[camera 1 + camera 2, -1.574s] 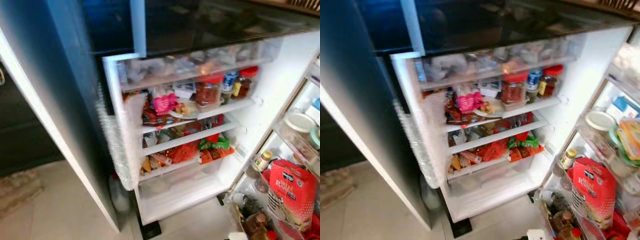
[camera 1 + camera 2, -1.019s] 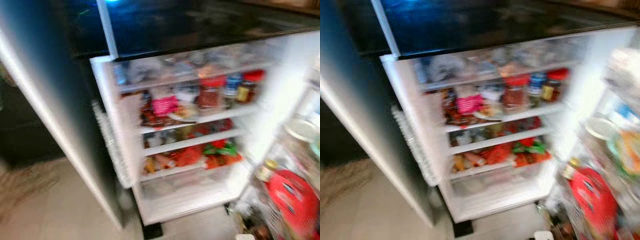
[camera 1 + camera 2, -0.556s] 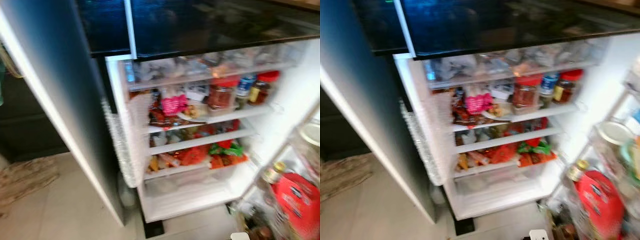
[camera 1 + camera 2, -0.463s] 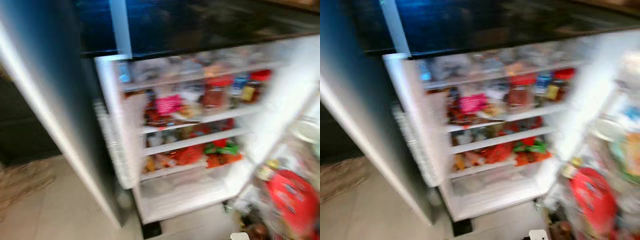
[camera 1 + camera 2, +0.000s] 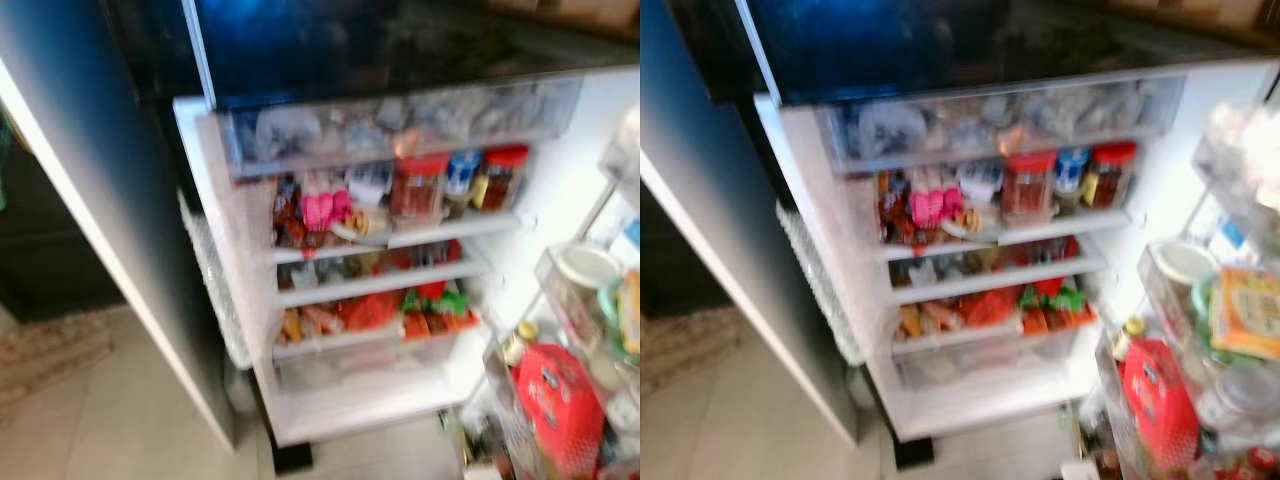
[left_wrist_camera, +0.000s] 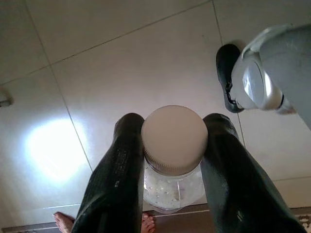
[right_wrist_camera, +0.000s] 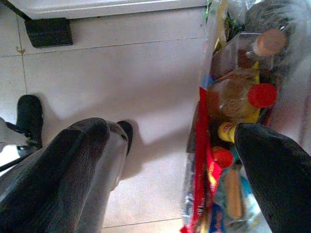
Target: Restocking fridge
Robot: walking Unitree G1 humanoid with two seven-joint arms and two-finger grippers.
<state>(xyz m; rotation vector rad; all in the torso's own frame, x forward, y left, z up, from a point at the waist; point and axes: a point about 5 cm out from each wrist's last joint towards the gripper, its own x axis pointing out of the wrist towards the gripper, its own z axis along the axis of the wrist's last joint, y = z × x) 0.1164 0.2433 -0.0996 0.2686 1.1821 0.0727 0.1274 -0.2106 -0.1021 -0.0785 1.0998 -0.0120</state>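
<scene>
The fridge [image 5: 570, 190] stands open before me, its white shelves packed with food. Red-lidded jars [image 5: 417, 185] and a pink packet [image 5: 322, 208] sit on the upper shelf, with red and green packets [image 5: 430, 305] lower down. In the left wrist view my left gripper [image 6: 174, 125] is shut on a clear jar [image 6: 174, 145] with a pale round lid, held above the tiled floor. My right gripper [image 7: 172, 130] hangs open with nothing between its fingers, beside the door's lowest bin.
The open door [image 5: 590, 330] on the right holds a red bag [image 5: 556, 400], tubs and bottles [image 7: 243, 97]. A dark panel [image 5: 110, 200] flanks the fridge on the left. A clear drawer [image 5: 370, 365] sits at the bottom. My black foot [image 7: 29, 114] stands on pale tiles [image 5: 110, 420]. A person's bare toes [image 6: 60, 222] are nearby.
The whole picture has swung and blurred as the camera moved; the door bins now show further in. Nothing in the fridge has visibly shifted.
</scene>
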